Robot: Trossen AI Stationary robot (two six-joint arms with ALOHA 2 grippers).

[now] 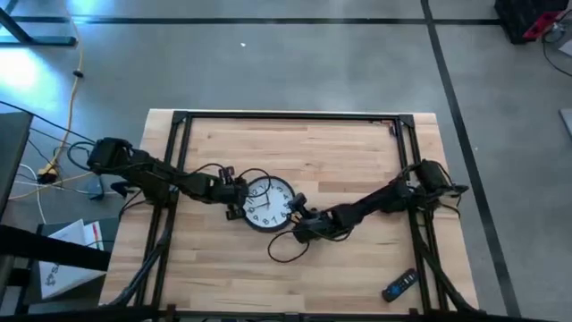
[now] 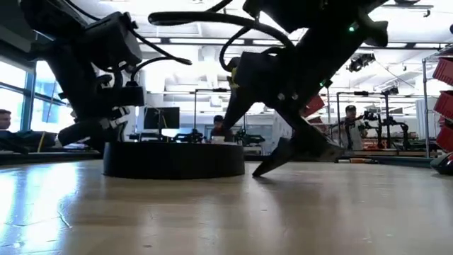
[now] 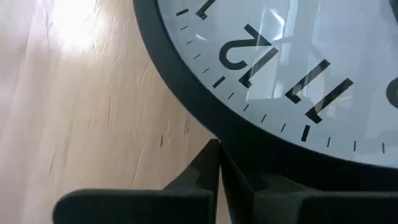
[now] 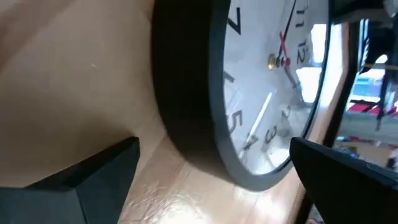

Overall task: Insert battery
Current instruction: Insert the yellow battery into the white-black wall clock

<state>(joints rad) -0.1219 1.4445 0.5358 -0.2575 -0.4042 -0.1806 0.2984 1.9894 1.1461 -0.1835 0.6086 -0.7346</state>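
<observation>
A round wall clock (image 1: 268, 203) with a black rim and white face lies face up on the wooden table (image 1: 357, 152); its back rests flat on the wood. My left gripper (image 1: 234, 199) is shut at the clock's left edge. My right gripper (image 1: 299, 215) is open at the clock's near-right edge. One of its fingers (image 4: 93, 171) is low by the table and the other (image 4: 339, 171) is above the face near the 2 and 3. The battery is out of view. My left gripper's shut fingertips (image 3: 217, 163) meet the outside of the clock's black rim (image 3: 211, 127), close to the 12 mark. They come from the table's left, roughly level. The clock lies flat on the table. My right gripper straddles the rim (image 4: 205, 124); whether it touches, I cannot tell.
A small dark remote-like object (image 1: 399, 284) with a blue patch lies near the table's front right corner. A black frame (image 1: 286, 117) runs along the table's far and side edges. Loose black cable (image 1: 284, 250) loops in front of the clock. People sit in the room behind.
</observation>
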